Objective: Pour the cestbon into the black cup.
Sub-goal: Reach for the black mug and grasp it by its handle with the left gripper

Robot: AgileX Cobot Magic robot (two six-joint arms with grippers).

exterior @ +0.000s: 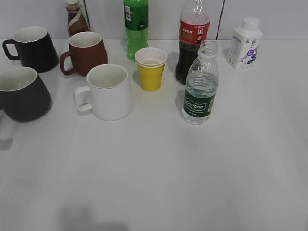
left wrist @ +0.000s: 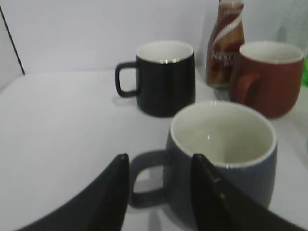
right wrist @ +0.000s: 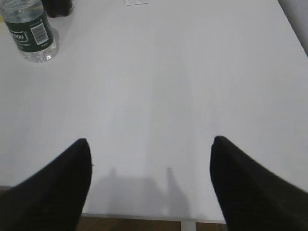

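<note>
The cestbon (exterior: pixel 201 84) stands upright and uncapped at the table's right middle, part full; its lower part shows at the top left of the right wrist view (right wrist: pixel 31 31). The black cup (exterior: pixel 21 94), charcoal grey with a white inside, stands at the left edge. In the left wrist view the cup (left wrist: pixel 260 178) is close in front. My left gripper (left wrist: pixel 160 156) is open, its fingers either side of the cup's handle (left wrist: pixel 144 180); contact cannot be told. My right gripper (right wrist: pixel 150 139) is open and empty over the table's front edge, far from the bottle. Neither gripper shows in the exterior view.
A glossy black mug (exterior: pixel 31 48), a brown mug (exterior: pixel 86 53) and a coffee bottle (exterior: pixel 75 19) stand behind the black cup. A white mug (exterior: pixel 108 91) and a yellow cup (exterior: pixel 151 69) stand mid-table. A green bottle (exterior: pixel 136 24), a cola bottle (exterior: pixel 192 38) and a white bottle (exterior: pixel 244 43) line the back.
</note>
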